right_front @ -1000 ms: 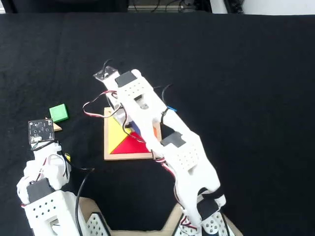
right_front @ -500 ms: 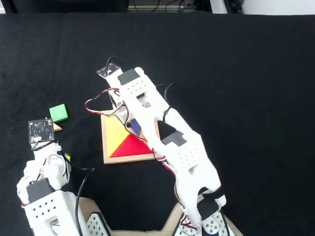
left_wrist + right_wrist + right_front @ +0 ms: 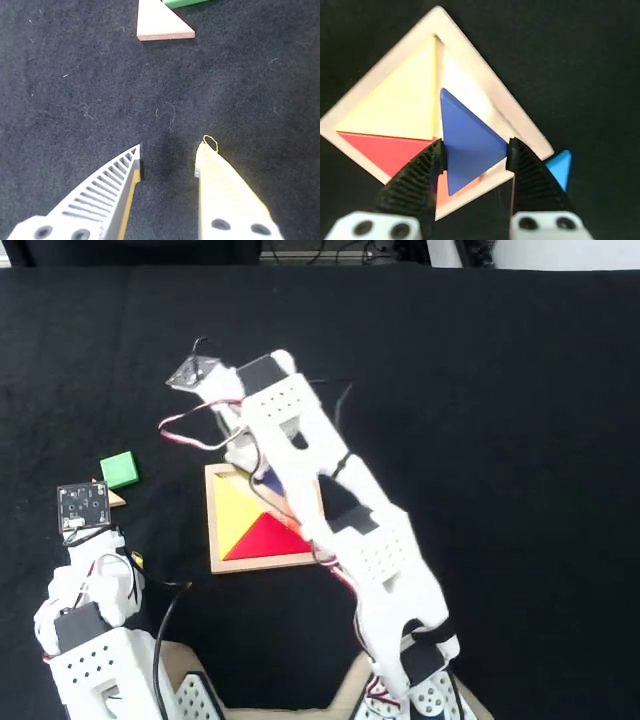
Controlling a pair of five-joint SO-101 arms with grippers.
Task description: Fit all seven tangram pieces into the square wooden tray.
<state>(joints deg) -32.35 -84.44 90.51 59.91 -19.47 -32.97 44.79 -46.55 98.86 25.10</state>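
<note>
Your R gripper (image 3: 475,152) is pinching the dark blue triangular piece (image 3: 467,145), one finger on each side of it. The piece hangs over the square wooden tray (image 3: 485,65), above the bare wood next to the yellow piece. It's clear of the tray floor.

The tray sits left of the table's middle, toward the edge where the arms stand. Inside it the large yellow triangle (image 3: 400,107) fills the part toward the table's left edge. The large red triangle (image 3: 390,150) lies against it on the side nearest the arms, edges touching. An orange piece (image 3: 445,192) shows just past the red one, mostly hidden under the blue piece and a finger.

A small light blue piece (image 3: 560,167) lies on the black cloth just outside the tray rim.

Your L gripper (image 3: 167,155) hangs spread over bare cloth near the table's left edge, nothing btwn the fingers. Ahead of it lies a small plain-wood triangle (image 3: 160,22). The green square block (image 3: 120,469) is just beyond that.
</note>
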